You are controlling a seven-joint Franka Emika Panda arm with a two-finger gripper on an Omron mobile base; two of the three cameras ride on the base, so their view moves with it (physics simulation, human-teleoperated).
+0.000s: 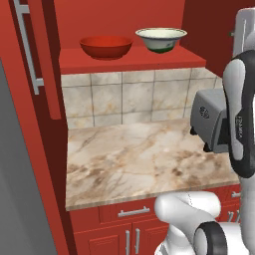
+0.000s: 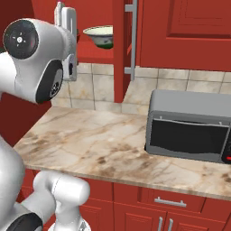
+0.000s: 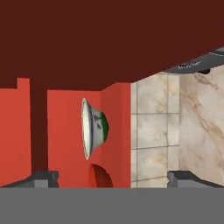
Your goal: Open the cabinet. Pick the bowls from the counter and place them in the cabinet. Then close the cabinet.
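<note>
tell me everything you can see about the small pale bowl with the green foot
The pale greenish-white bowl is round and glossy, with a thin dark line along its flared rim, green markings on its outer wall and a dark green foot. It stands upright on the red shelf inside the open cabinet, toward the shelf's right end, beside the wider red bowl and apart from it. Nothing holds it. Its inside looks empty. In the hand view it appears turned sideways because that camera is rolled.
</note>
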